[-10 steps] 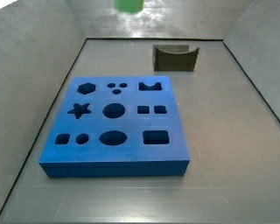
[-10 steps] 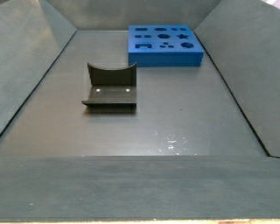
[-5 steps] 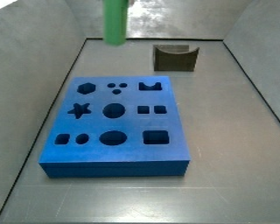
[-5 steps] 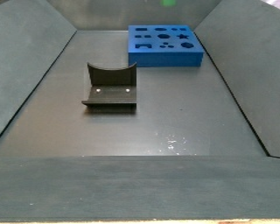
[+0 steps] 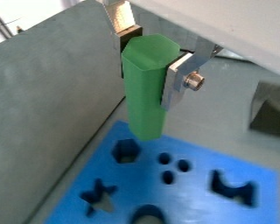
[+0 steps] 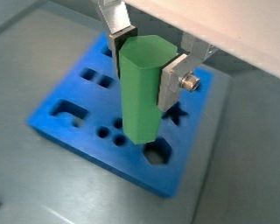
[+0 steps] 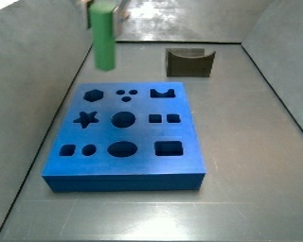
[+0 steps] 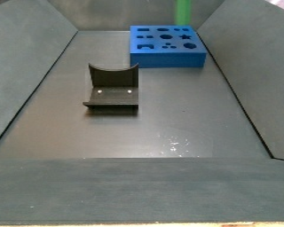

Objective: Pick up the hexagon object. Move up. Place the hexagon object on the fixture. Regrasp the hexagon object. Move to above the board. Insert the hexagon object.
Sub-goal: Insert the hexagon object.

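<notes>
While the gripper (image 6: pixel 150 54) clasps the green hexagon object (image 6: pixel 143 87) by its upper end, the peg hangs upright above the blue board (image 7: pixel 126 132), lower tip free so it can go down into a cut-out; it looks poised near the hexagon hole (image 6: pixel 157 154). Well apart from the board, the dark fixture (image 8: pixel 110 88) stands bare on the floor

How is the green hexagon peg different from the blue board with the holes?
The hexagon object is green, the board blue. The peg is slim and upright, far smaller than the wide, flat board. The gripper holds the peg in the air; the board lies on the floor. Both look plain and solid-coloured.
</notes>
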